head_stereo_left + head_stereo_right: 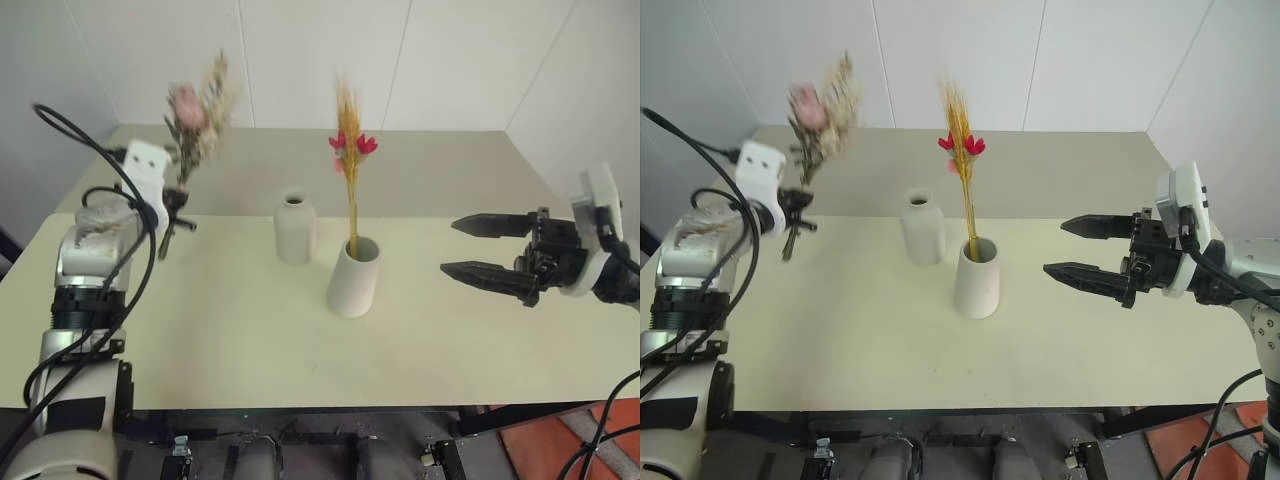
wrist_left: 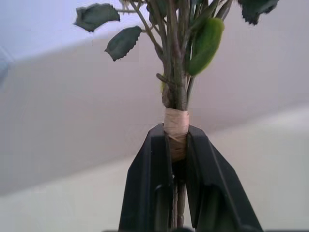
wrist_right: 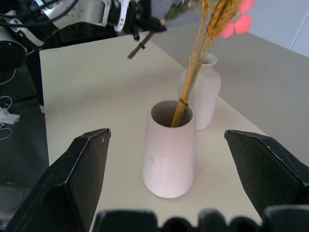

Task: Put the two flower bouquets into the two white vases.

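**One bouquet in a vase, the other held aloft in the left gripper**

Head views: On the cream table (image 1: 230, 340) the wide-mouthed white vase (image 1: 354, 277) stands near the middle, with the slim yellow-stemmed bunch (image 1: 349, 160) upright inside it, its red-pink blossoms near the top. The bottle-shaped white vase (image 1: 295, 229) stands just beside it, at about ten o'clock from it, with nothing showing in its neck. At nine o'clock in the scene the left gripper (image 1: 176, 205) is clamped on the brown stems of the bushy beige-pink bouquet (image 1: 200, 105), which is lifted off the table, heads up and leaning slightly. At three o'clock the right gripper (image 1: 468, 247) hovers above the table with its two black fingers spread wide, pointing at the wide vase and apart from it.

Left wrist view: The two black fingers are closed tight on the bouquet's stems at their tan wrapping (image 2: 175, 126); green leaves (image 2: 205, 41) fan out above.

Right wrist view: The fingers (image 3: 79, 174) stand far apart, holding nothing, framing the wide vase with the yellow stems resting against its rim; the bottle vase stands behind it.
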Action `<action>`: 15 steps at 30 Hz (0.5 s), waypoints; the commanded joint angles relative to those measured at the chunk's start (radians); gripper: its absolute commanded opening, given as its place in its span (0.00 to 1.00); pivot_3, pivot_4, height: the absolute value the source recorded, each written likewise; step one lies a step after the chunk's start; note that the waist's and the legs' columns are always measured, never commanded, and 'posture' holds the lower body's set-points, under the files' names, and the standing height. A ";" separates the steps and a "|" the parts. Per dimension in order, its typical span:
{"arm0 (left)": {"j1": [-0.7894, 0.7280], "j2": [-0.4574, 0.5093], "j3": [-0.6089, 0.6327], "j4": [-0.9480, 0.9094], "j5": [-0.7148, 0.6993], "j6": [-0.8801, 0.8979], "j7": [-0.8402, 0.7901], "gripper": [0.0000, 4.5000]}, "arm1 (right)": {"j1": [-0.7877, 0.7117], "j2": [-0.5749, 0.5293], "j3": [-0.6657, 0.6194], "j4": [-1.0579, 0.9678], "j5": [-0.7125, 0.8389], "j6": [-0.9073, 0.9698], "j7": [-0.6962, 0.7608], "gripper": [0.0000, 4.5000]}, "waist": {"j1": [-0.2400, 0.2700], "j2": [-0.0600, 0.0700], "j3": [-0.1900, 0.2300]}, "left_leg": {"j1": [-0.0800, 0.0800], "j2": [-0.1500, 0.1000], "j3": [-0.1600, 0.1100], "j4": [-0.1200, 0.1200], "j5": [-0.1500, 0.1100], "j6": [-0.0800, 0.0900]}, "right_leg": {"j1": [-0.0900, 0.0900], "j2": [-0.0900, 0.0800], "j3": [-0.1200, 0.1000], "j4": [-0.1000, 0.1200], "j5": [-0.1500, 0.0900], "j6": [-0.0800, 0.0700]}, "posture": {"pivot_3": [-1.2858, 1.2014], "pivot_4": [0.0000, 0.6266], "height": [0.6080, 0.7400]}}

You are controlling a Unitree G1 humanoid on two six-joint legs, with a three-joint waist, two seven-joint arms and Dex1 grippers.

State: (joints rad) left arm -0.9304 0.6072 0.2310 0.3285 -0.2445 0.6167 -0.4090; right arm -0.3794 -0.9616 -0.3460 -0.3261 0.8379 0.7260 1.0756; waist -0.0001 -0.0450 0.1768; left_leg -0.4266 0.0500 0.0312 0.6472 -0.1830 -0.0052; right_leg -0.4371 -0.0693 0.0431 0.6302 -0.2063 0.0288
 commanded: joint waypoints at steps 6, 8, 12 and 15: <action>-0.218 -0.071 0.145 0.025 -0.354 0.042 -0.263 0.02 | 0.005 0.027 -0.045 -0.048 0.013 -0.037 -0.046 1.00 | -0.003 0.000 0.000 | 0.000 -0.001 0.000 0.002 0.000 0.000 | 0.001 0.000 0.000 0.000 0.000 0.002 | 0.52 0.24 1.00; -0.265 -0.092 0.141 0.078 -0.374 0.013 -0.304 0.02 | 0.008 0.031 -0.048 -0.053 0.015 -0.038 -0.052 1.00 | -0.004 0.000 0.000 | 0.001 -0.001 0.000 0.002 0.000 0.000 | 0.002 0.000 0.000 0.001 0.000 0.002 | 0.52 0.24 1.00; -0.325 -0.137 0.093 0.180 -0.334 -0.069 -0.353 0.02 | 0.022 0.038 -0.057 -0.071 0.021 -0.037 -0.065 1.00 | -0.005 0.000 0.000 | 0.002 -0.001 0.000 0.003 0.000 0.000 | 0.003 0.000 0.000 0.000 -0.001 0.004 | 0.52 0.24 1.00; -0.336 -0.180 0.050 0.251 -0.301 -0.143 -0.402 0.02 | 0.036 0.038 -0.076 -0.085 0.032 -0.032 -0.078 1.00 | -0.006 0.000 0.000 | 0.002 -0.001 0.000 0.003 0.000 0.000 | 0.003 0.000 0.000 0.000 -0.001 0.003 | 0.52 0.24 1.00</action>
State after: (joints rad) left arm -1.2340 0.4320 0.2998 0.5586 -0.5587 0.5218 -0.7782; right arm -0.3395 -0.9205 -0.3720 -0.3795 0.8474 0.7122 1.0105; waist -0.0058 -0.0450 0.1767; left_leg -0.4251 0.0492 0.0310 0.6497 -0.1830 -0.0052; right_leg -0.4337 -0.0695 0.0430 0.6301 -0.2068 0.0322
